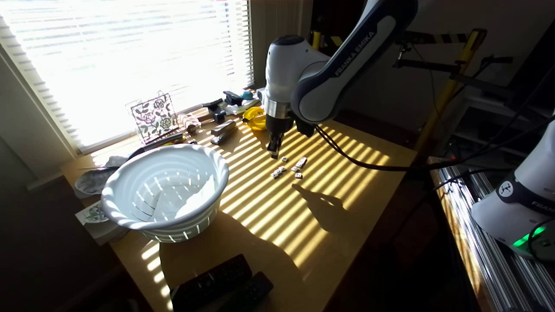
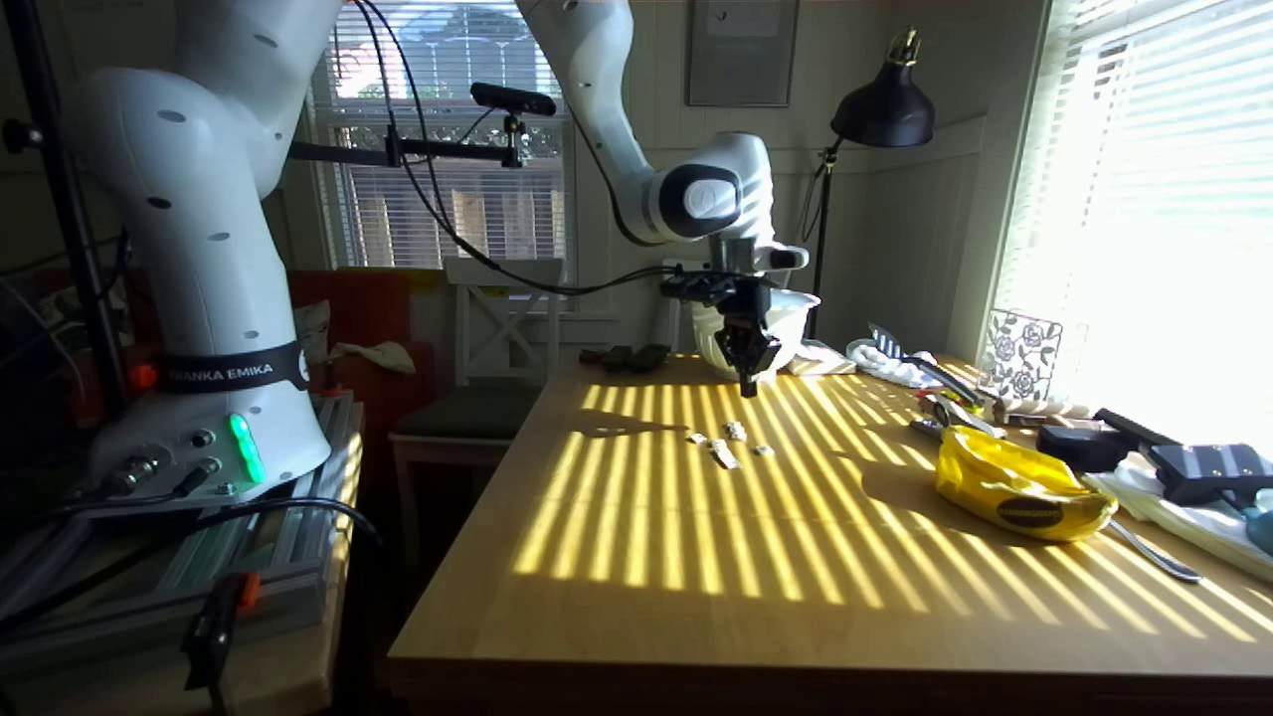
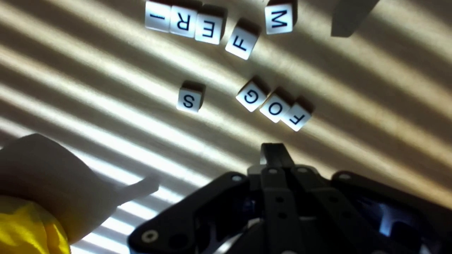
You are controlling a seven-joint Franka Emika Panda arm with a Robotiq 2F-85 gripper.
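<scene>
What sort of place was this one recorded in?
Probably a room in a home, though the pictures do not settle it. The signs are the window blinds, the black lamp near the wall and the white chair with its crossed back.

Wrist view crops yellow object point(image 3: 30, 227); letter tiles point(image 1: 301, 163) unreadable in both exterior views.

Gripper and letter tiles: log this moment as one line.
gripper: shut, empty | pose: above table | nearest in wrist view: FOG tiles, not touched | S tile: lies apart
</scene>
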